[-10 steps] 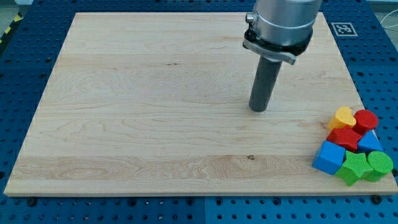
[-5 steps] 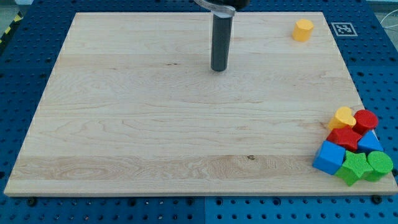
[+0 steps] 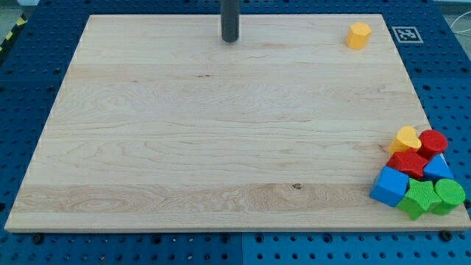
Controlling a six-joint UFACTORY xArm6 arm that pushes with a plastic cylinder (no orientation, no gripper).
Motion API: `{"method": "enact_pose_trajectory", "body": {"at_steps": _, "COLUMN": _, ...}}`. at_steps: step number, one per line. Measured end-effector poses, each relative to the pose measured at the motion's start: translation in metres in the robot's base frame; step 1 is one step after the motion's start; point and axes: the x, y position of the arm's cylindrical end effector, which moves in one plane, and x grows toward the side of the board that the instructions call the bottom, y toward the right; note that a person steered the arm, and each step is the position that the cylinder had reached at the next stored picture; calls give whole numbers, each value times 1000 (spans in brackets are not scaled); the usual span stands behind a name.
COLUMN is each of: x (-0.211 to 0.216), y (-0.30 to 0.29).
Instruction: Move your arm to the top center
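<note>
My tip (image 3: pixel 230 39) stands on the wooden board (image 3: pixel 184 147) near the middle of its top edge, far from every block. A lone yellow hexagonal block (image 3: pixel 358 35) sits at the top right, well to the right of my tip. A cluster of blocks lies at the bottom right: a yellow heart-like block (image 3: pixel 405 138), a red cylinder (image 3: pixel 433 141), a red block (image 3: pixel 409 163), a blue cube (image 3: pixel 388 185), a blue triangular block (image 3: pixel 438 168), a green star-like block (image 3: pixel 419 198) and a green cylinder (image 3: pixel 449 193).
The board rests on a blue perforated table (image 3: pixel 29 88). A black-and-white marker tag (image 3: pixel 407 34) lies off the board's top right corner. The cluster sits at the board's right edge, partly overhanging it.
My tip has moved up and to the left, from the right middle of the board to the top centre. The arm's body has left the view, uncovering the yellow hexagonal block. No block moved.
</note>
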Motion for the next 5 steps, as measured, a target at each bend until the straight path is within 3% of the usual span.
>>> {"method": "enact_pose_trajectory", "body": {"at_steps": 1, "x": -41, "y": -4}}
{"method": "enact_pose_trajectory", "body": {"at_steps": 3, "x": -47, "y": 15}}
{"method": "enact_pose_trajectory", "body": {"at_steps": 5, "x": -47, "y": 78}}
